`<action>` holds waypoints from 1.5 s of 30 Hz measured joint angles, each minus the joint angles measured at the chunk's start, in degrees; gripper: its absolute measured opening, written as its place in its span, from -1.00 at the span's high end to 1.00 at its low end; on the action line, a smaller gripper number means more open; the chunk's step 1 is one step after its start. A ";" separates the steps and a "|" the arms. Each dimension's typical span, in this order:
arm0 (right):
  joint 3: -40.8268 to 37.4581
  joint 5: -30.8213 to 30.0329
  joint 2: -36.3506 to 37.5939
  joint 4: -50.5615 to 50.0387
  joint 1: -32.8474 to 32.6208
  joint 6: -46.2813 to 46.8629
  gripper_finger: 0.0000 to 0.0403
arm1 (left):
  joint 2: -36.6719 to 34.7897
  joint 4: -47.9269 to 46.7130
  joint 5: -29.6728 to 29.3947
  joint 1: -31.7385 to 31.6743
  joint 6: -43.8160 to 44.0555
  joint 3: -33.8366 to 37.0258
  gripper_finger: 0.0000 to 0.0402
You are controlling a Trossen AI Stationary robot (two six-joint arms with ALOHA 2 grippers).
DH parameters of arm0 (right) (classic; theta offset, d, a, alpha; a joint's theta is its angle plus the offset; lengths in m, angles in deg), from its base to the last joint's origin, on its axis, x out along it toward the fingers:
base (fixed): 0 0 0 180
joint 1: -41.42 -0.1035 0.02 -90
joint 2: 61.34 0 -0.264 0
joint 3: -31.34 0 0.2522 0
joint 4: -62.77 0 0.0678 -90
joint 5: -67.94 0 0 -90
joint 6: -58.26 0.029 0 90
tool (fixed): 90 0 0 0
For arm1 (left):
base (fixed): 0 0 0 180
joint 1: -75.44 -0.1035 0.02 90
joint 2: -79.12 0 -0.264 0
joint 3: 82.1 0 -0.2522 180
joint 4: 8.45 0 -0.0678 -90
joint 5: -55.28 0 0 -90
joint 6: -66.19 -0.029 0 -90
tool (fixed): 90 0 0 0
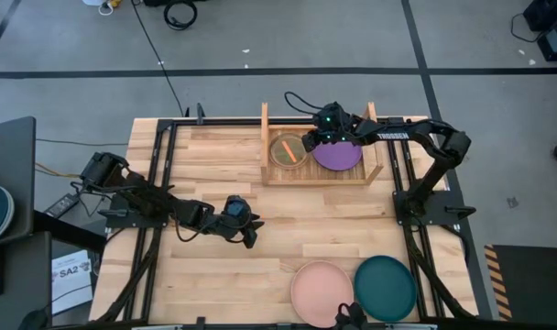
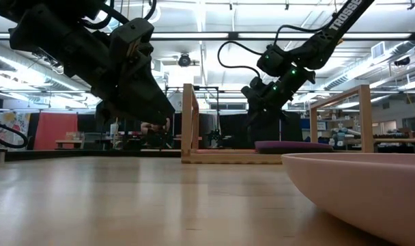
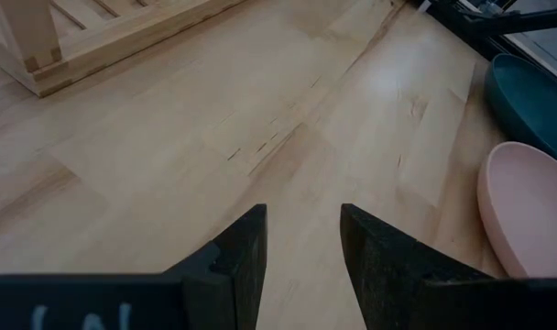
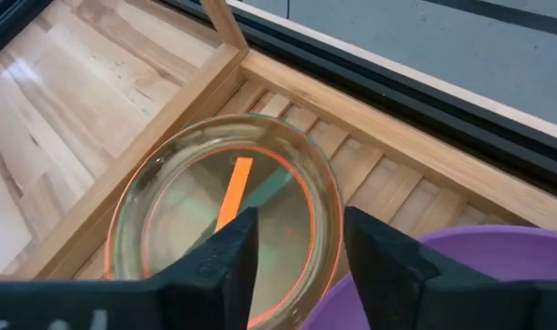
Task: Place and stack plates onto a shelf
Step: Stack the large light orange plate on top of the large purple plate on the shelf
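Step in hand: the right gripper [image 1: 308, 143] hovers over the shelf [image 1: 320, 175], between the small plate stack [image 4: 225, 220] and the purple plate [image 4: 462, 275]; fingers [image 4: 225, 266] spread, grasping nothing.
Doing it well: judged from here, lift straight up clear of the shelf's side boards before heading for another plate, so the stack is not nudged.
Left gripper: [image 1: 249, 234] waits low over bare bench [image 1: 214, 156], fingers [image 3: 237, 261] parted and empty.
Next plates: pink plate [image 1: 322, 291] and teal plate [image 1: 385, 288] sit just beside each other at the bench's near edge, well apart from the shelf.
Large plates: three, one purple on the shelf, pink and teal on the bench.
Small plates: a translucent stack on the shelf, orange rim on top, green below; exact number cannot be told.
Utensil: none; the orange strip [image 4: 233, 192] in the stack is tape.
Shelf: one.
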 joint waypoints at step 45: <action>0.00 13.12 0.04 -0.05 -53.25 0.31 0.15 | 0.00 -0.02 0.00 0.00 0.09 0.00 0.27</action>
